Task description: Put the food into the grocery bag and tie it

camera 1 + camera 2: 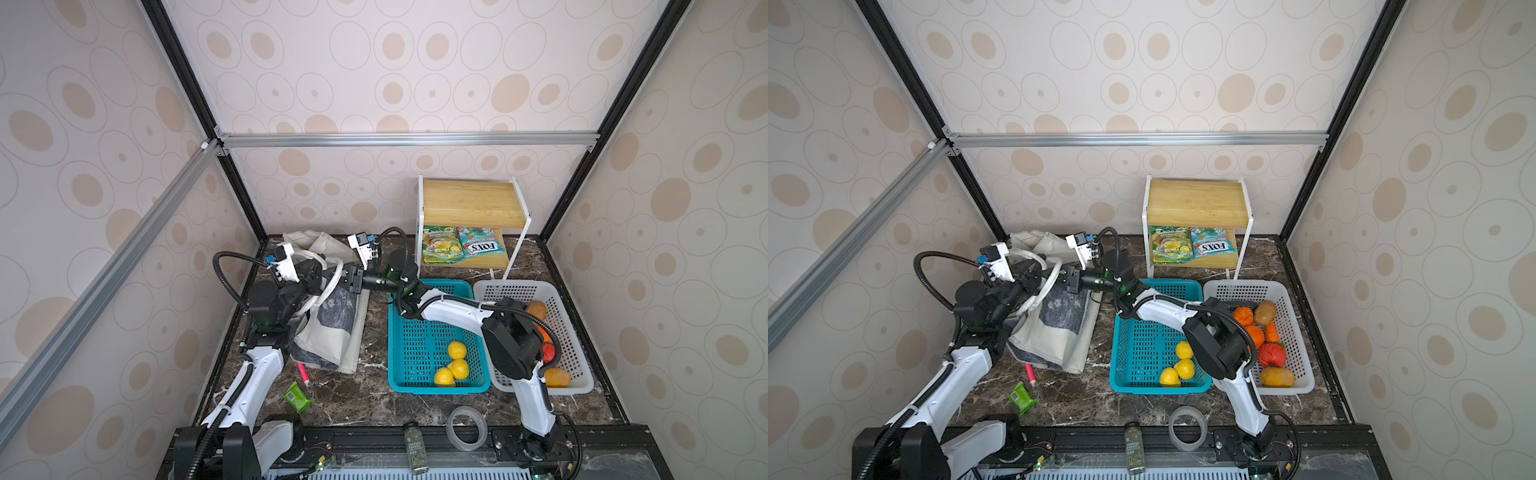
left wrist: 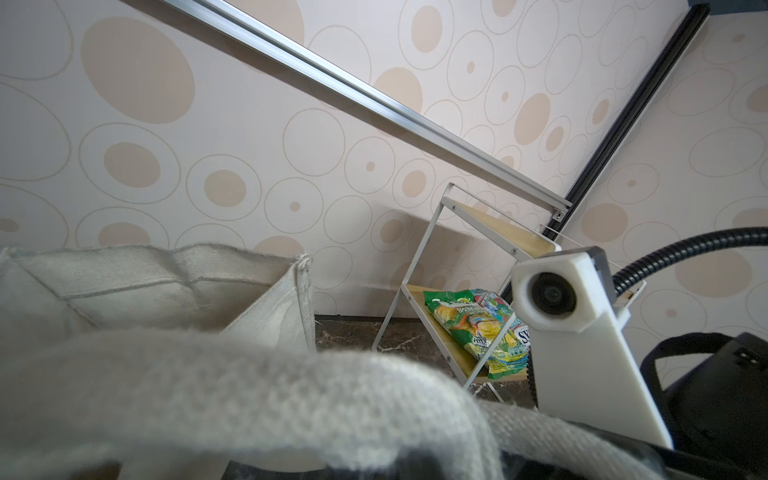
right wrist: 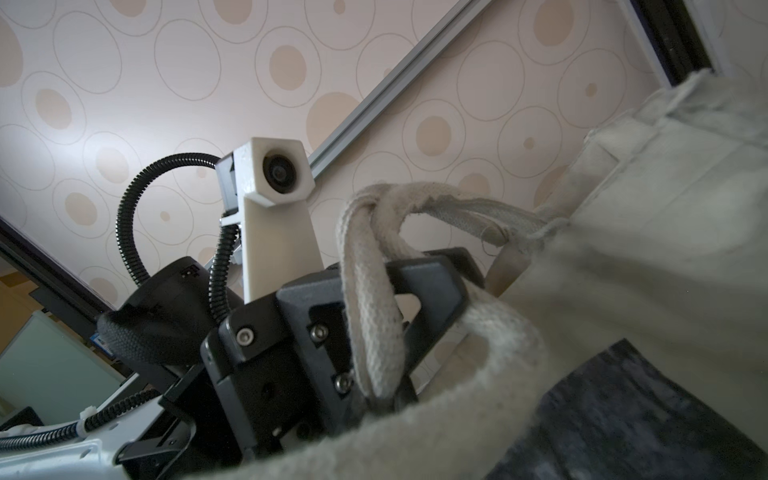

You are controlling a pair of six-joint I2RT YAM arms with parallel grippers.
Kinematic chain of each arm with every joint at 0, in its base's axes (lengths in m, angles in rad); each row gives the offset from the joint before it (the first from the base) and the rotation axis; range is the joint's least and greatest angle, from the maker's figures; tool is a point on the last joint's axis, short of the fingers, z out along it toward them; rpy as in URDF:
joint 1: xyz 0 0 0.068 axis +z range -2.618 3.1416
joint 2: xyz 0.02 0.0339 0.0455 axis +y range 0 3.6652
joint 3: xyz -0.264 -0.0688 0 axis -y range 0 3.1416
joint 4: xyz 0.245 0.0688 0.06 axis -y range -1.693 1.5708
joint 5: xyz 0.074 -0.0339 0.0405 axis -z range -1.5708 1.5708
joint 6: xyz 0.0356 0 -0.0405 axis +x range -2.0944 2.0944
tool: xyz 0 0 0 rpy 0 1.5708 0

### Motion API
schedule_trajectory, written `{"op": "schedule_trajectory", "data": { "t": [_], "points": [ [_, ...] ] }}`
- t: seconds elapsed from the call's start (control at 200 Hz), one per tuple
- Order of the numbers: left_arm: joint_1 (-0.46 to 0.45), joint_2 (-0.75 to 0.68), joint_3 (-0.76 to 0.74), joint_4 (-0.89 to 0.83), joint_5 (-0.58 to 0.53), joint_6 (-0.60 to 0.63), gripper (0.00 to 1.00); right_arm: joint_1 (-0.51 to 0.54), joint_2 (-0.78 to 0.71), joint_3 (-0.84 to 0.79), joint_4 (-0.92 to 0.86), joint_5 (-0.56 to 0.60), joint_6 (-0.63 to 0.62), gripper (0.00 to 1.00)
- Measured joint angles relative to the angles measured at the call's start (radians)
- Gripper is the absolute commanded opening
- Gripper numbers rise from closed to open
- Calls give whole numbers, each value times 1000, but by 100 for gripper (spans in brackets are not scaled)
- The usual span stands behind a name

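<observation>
Left gripper (image 1: 320,277) clamped on a white woven strap handle (image 3: 374,316) of the off-white fabric grocery bag with grey marbled panels (image 1: 332,332). Right gripper (image 1: 344,279) is right at the straps; clenched or not, cannot tell (its fingers are hidden behind blurred strap in the wrist view). Bag stands upright at the left rear of the dark marbled table (image 1: 374,395), mouth upward. Glossy candy packets (image 1: 461,248) sit on the wooden rack (image 1: 473,203).

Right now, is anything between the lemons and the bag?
The teal basket walls in the lemons, and the right arm crosses above the basket's far end toward the bag. Otherwise only bare table lies between.
</observation>
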Motion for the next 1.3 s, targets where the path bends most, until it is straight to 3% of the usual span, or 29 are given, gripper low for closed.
{"op": "schedule_trajectory", "data": {
  "t": [0.055,0.36,0.79,1.3],
  "points": [
    [0,-11,3,-27,-7,-4,0,-2,-3,-11,3,13,4,0],
    [-1,-68,35,-192,-33,-31,0,-19,-20,-54,-12,74,15,0],
    [76,-192,47,-375,24,-211,0,-17,-111,-54,-279,138,-78,0],
    [336,-213,79,-312,187,-474,0,-28,-164,29,-644,380,-256,0]
  ]
}}
